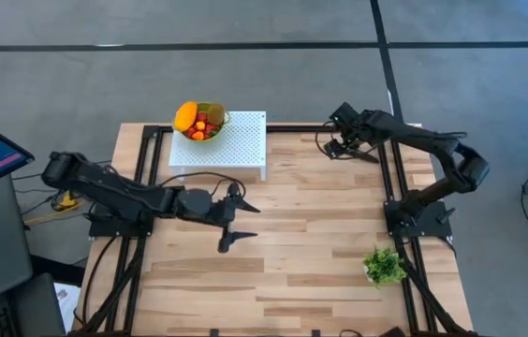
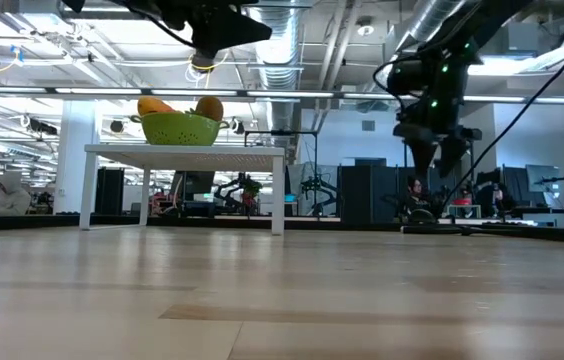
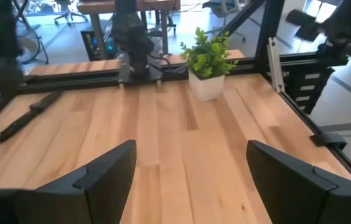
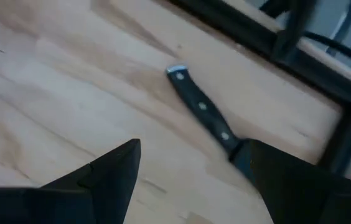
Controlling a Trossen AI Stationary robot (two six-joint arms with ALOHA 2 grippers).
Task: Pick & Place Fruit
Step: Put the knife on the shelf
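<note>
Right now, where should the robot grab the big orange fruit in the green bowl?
Probably from above, around its middle. The orange fruit lies at the bowl's left rim, poking above it, on the white stand. Its long shape suits a pinch across the narrow width. The left pincer is open.

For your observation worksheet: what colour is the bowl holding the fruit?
Lime green; the colander-style bowl shows best in the low view, on the white perforated stand.

Two black jointed arms are noted, each ending in a tool [image 1: 236,217] with tapered dark fingers [image 3: 104,174]; green indicator lights are observed.
</note>
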